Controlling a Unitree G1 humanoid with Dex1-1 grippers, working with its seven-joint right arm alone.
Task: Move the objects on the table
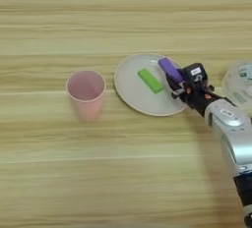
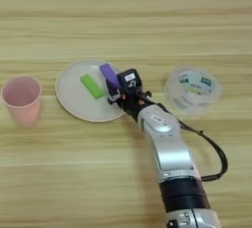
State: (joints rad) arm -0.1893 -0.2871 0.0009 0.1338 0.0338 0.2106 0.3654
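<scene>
The purple bar (image 2: pixel 110 75) sits pinched in the gripper (image 2: pixel 114 87), over the right rim of the plate (image 2: pixel 74 105). The green bar (image 2: pixel 92 86) lies on the plate just left of the gripper; the tape (image 2: pixel 192 89) sits on the table (image 2: pixel 123 20) to its right. To set the purple bar down well, lower it clear of the green bar, then release.

Pink cup (image 1: pixel 85 92) upright — well left of white plate (image 1: pixel 132 90)

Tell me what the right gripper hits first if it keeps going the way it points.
The right gripper points up-left over the white plate; the purple bar sits at its fingertips, so that comes first, though contact is unclear.
</scene>
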